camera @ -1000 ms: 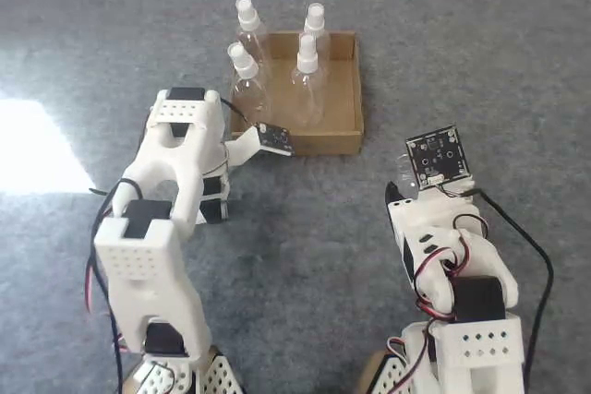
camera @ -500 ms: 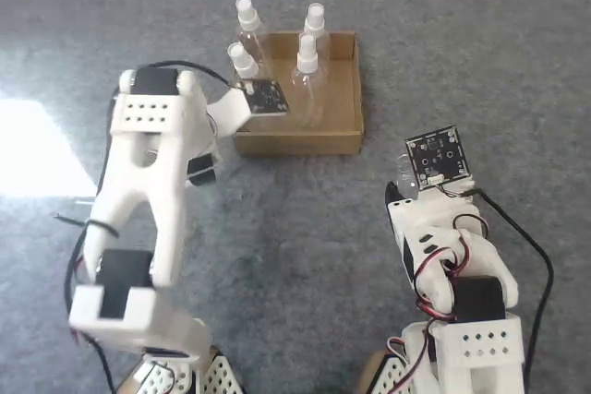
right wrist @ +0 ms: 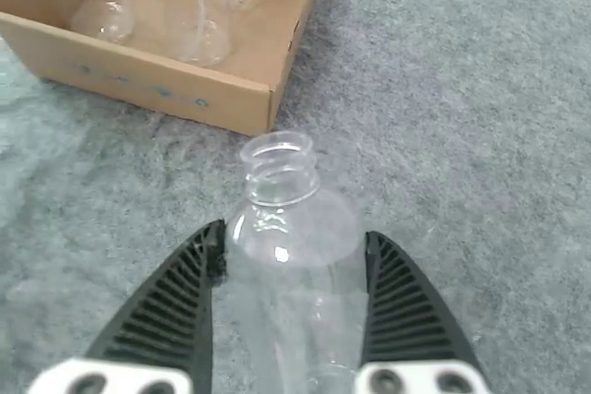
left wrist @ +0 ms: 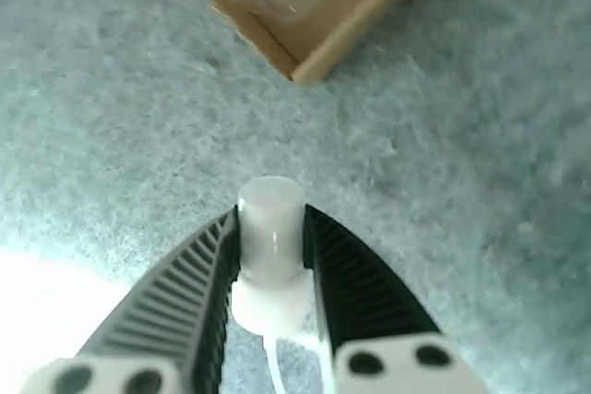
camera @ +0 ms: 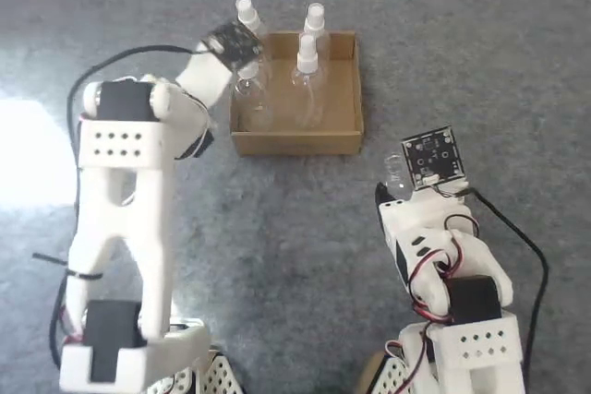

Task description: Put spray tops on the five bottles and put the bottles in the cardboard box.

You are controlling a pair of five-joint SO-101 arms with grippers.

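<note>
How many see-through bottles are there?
5. Four clear plastic bottles stand in the brown cardboard box: back left, back right, front right, and front left, partly hidden by the left arm. The fifth bottle, topless, sits in the right gripper.

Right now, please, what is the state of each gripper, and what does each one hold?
The left gripper is closed on a spray top.
The right gripper is closed on a bottle with no top on it.
</note>
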